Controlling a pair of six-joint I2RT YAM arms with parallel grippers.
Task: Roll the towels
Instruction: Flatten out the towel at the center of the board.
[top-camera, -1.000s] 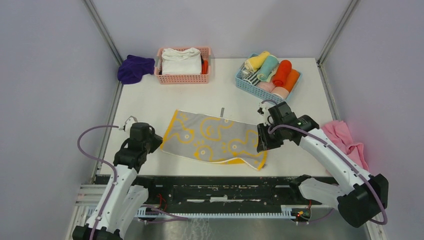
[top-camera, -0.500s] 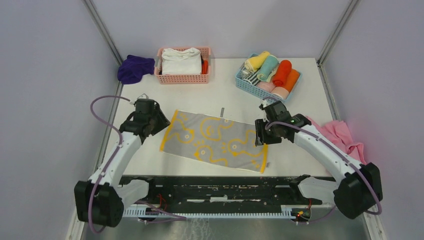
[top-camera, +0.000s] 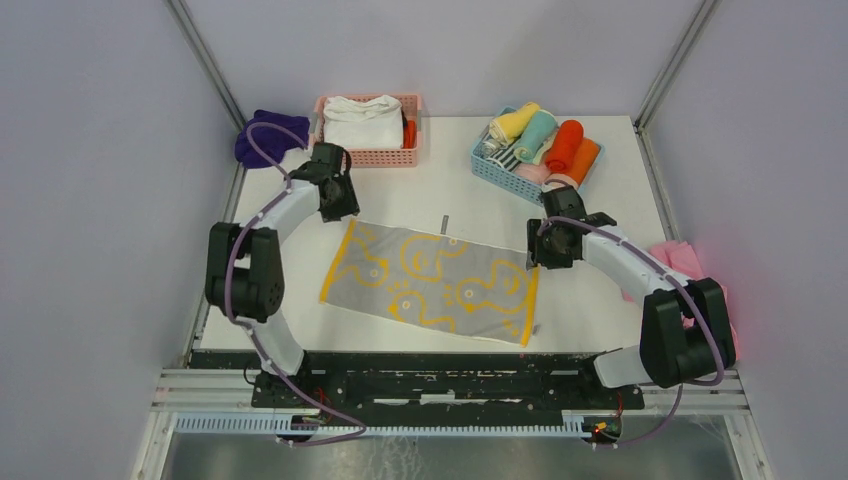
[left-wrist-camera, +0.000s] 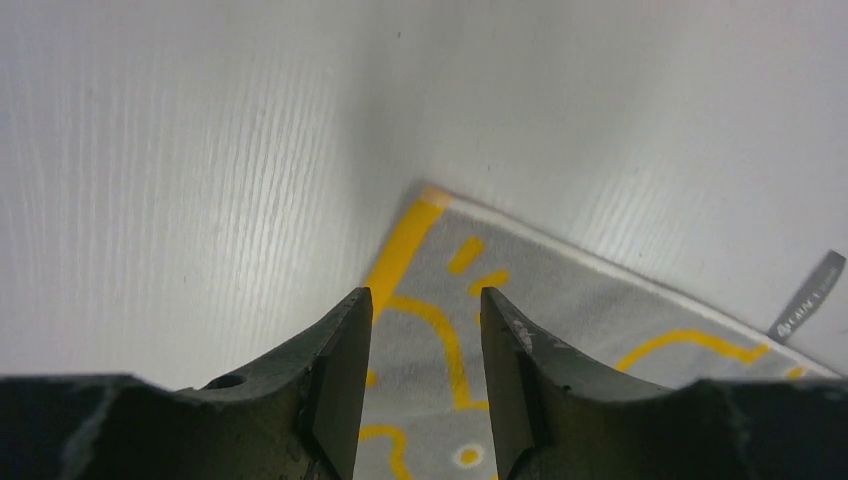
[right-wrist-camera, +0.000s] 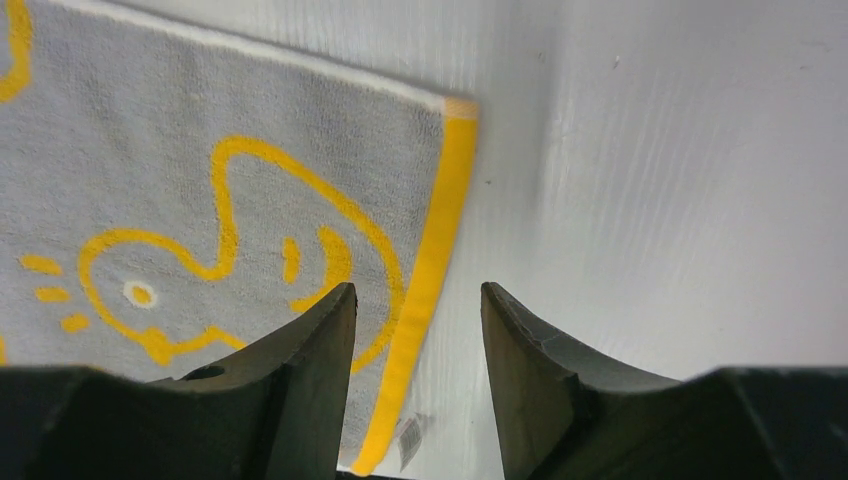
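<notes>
A grey towel with yellow duck outlines and yellow end bands (top-camera: 430, 280) lies flat on the white table. My left gripper (top-camera: 338, 208) is open and empty just above the towel's far left corner (left-wrist-camera: 432, 200); the towel shows between its fingers (left-wrist-camera: 340, 370). My right gripper (top-camera: 548, 252) is open and empty over the towel's far right corner, its jaws straddling the yellow band (right-wrist-camera: 430, 270). A small label (right-wrist-camera: 412, 438) sticks out at the towel's near right edge.
A pink basket (top-camera: 367, 132) with folded white towels stands at the back left, a purple cloth (top-camera: 268, 135) beside it. A blue basket (top-camera: 538, 150) holds several rolled towels at the back right. A pink cloth (top-camera: 690, 275) lies at the right table edge.
The towel's right end has been laid out flat and let go. My left arm swung from the near left up to the towel's far left corner. My right gripper moved back to the far right corner.
</notes>
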